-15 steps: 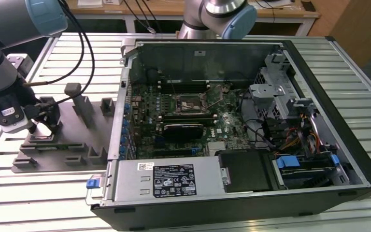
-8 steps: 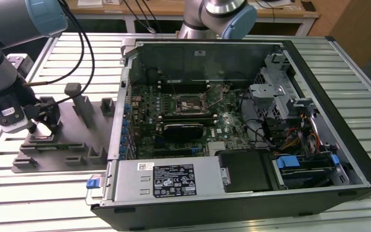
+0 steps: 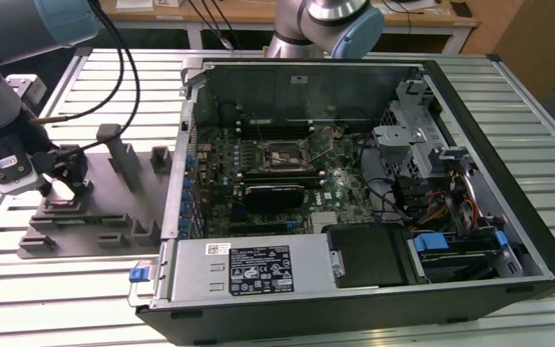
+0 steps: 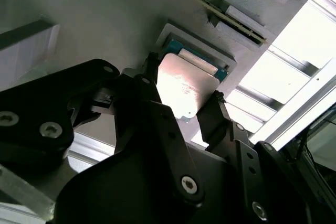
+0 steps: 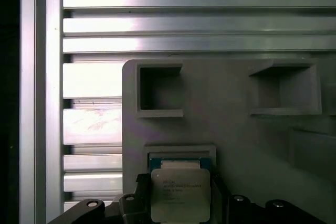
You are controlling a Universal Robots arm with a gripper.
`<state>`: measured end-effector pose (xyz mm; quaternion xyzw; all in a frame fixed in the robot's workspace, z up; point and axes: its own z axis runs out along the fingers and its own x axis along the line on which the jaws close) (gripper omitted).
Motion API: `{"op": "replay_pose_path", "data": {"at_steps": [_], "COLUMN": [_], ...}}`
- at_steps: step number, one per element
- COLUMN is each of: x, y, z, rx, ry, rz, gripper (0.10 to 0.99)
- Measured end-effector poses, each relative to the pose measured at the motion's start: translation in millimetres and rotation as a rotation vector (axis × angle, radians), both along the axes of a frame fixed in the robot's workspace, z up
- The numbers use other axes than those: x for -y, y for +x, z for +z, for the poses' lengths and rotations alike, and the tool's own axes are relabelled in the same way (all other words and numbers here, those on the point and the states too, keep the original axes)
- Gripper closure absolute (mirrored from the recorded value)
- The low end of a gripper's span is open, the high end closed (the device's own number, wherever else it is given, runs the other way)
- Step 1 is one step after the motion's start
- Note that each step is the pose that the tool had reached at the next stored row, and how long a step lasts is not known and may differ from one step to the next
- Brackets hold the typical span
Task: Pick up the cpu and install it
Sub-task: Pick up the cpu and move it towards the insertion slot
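Widely spread, the end effector [image 4: 182, 82] is seemingly pinching the cpu's [image 5: 180, 192] opposite edges over the grey tray [image 3: 104, 220], the socket [image 3: 287, 156] lying toward three o'clock in the exterior view.

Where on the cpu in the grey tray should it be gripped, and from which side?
Grip the cpu by two opposite side edges, coming straight down from above. It sits flat, metal top up, at a shallow square recess of the grey fixture tray, so the broad face offers no hold, only the thin edges.
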<state>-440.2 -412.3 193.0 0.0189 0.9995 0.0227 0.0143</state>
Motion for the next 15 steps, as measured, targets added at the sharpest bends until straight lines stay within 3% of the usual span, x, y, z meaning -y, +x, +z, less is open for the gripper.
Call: {"op": "replay_pose_path", "data": {"at_steps": [15], "x": [0.0], "y": [0.0], "z": [27.2], "rx": [0.0], "ry": [0.0], "rz": [0.004], "gripper": [0.541]}}
